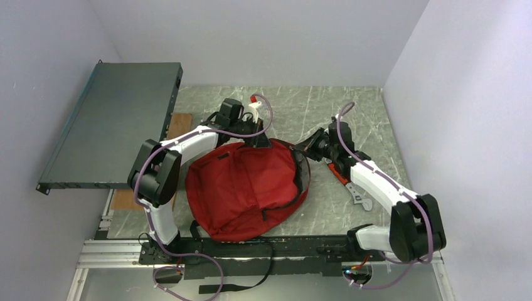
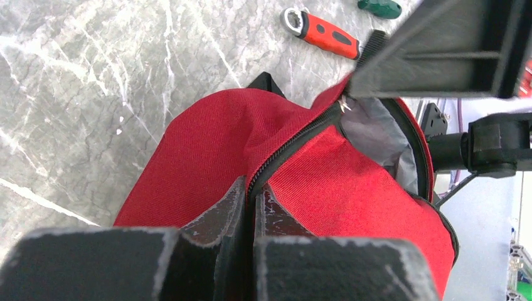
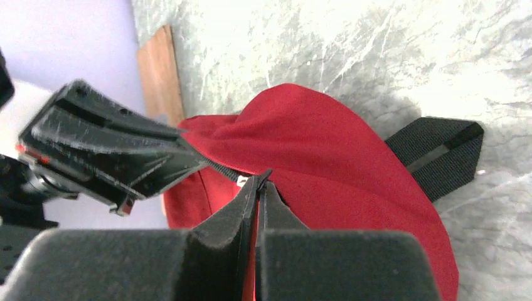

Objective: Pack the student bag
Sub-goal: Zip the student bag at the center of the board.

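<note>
The student bag, a red backpack, lies flat in the middle of the table with its top toward the far side. My left gripper is shut on the bag's top edge. In the left wrist view its fingertips pinch the black zipper line. My right gripper is shut on the bag's upper right edge. In the right wrist view its tips clamp a small black zipper tab and red fabric. Down the bag's right side the zipper gapes and grey lining shows. A black webbing strap lies on the table.
A dark metal panel leans at the left, with a wooden board beside it. A red-handled tool and a green item lie on the marble right of the bag. A silver tool lies under the right arm.
</note>
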